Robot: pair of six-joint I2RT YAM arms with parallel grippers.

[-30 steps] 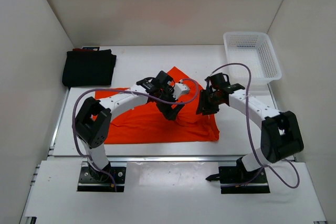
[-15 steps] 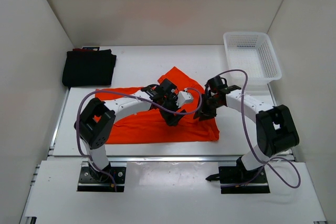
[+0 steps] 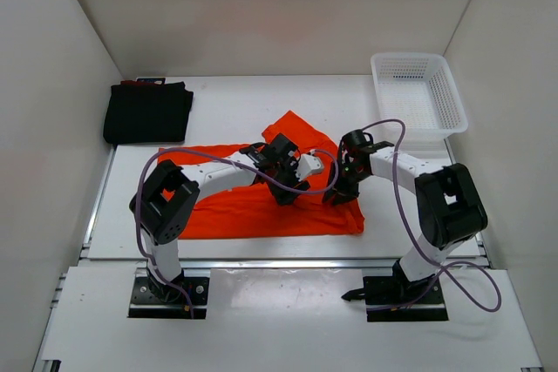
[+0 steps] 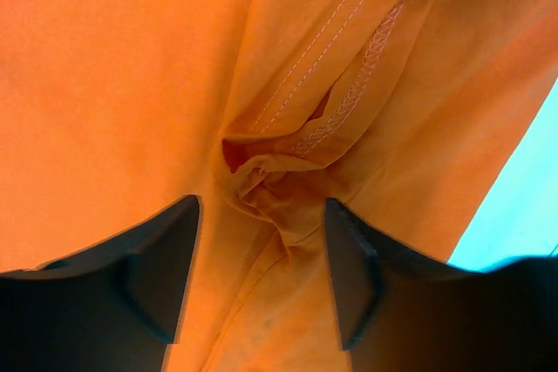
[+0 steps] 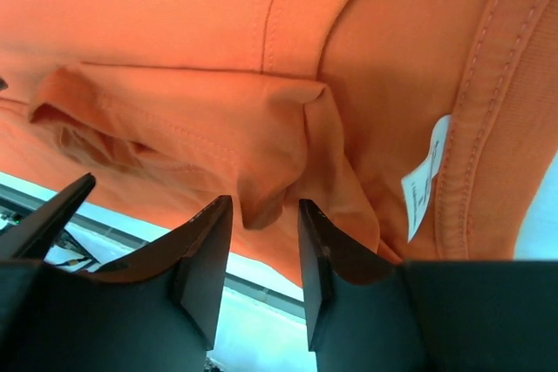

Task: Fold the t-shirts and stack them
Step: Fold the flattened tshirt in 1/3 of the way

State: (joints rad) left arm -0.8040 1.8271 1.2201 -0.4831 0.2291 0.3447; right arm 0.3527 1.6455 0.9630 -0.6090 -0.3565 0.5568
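The orange t-shirt (image 3: pixel 235 206) lies spread on the table, rumpled at its right end. My left gripper (image 3: pixel 291 192) is pressed down on its middle right. In the left wrist view the gripper (image 4: pixel 261 208) is open, with a bunched ridge of hem (image 4: pixel 288 189) between its fingers (image 4: pixel 161 263). My right gripper (image 3: pixel 336 192) is at the shirt's right edge. Its jaws (image 5: pixel 264 213) stand narrowly open, and a small fold of orange cloth (image 5: pixel 261 189) pokes between the tips. A black t-shirt (image 3: pixel 148 112) lies folded at the back left, with a sliver of dark red (image 3: pixel 131 83) behind it.
A white mesh basket (image 3: pixel 420 84) stands at the back right. A white label (image 5: pixel 423 182) shows on the orange cloth by the collar seam. White walls close in the table on three sides, and its front edge (image 3: pixel 261 260) runs just beyond the shirt.
Both grippers have come down and toward the near edge onto the orange shirt's right part. The left jaws have narrowed around the bunched hem. The right jaws have kept their width.
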